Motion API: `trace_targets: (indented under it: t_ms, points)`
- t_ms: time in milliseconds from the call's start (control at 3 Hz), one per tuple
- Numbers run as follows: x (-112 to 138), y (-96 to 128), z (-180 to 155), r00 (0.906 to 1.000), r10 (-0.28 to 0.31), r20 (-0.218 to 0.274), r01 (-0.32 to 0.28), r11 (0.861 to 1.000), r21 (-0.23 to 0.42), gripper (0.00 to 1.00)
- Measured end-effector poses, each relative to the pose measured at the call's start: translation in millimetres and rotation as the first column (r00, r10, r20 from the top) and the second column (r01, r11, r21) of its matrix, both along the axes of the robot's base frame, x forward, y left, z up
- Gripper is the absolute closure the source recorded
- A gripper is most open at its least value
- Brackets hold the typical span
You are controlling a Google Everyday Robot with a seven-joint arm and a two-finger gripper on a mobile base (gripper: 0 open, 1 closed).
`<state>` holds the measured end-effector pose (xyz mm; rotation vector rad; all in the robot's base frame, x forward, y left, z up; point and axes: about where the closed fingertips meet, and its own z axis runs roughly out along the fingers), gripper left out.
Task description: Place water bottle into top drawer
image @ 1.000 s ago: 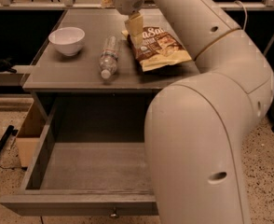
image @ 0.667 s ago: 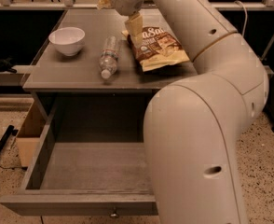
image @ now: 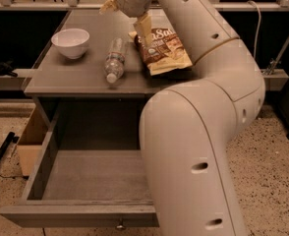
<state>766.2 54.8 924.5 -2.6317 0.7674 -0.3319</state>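
Observation:
The water bottle [image: 115, 60] lies on its side on the grey tabletop [image: 75, 77], white cap toward the front edge. My gripper [image: 126, 15] hangs above the back of the table, just behind and above the bottle, open, with nothing between its tan fingers [image: 143, 27]. Below the tabletop the top drawer [image: 93, 173] is pulled out and shows a bare grey floor. Its front panel carries a small knob [image: 119, 225]. My bulky white arm covers the drawer's right part.
A white bowl [image: 71, 42] sits at the table's left. A brown snack bag [image: 163, 50] lies right of the bottle, under the gripper's right finger. A tan cardboard box [image: 30, 144] stands on the floor left of the drawer. Dark shelving runs behind.
Almost nothing differs. The arm's large links have shifted slightly, while the gripper stays above the back of the table and the bottle has not moved.

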Motion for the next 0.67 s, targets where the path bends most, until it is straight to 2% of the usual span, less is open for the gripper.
trace_targets:
  t_ms: [333,667]
  points:
    - [0.2,-0.1,0.0,1.0,0.003,0.0,-0.003,1.0,-0.003,0.0]
    - [-2.8,5.5,2.4,0.9977,0.066,0.018,-0.064,0.994,-0.086,0.0]
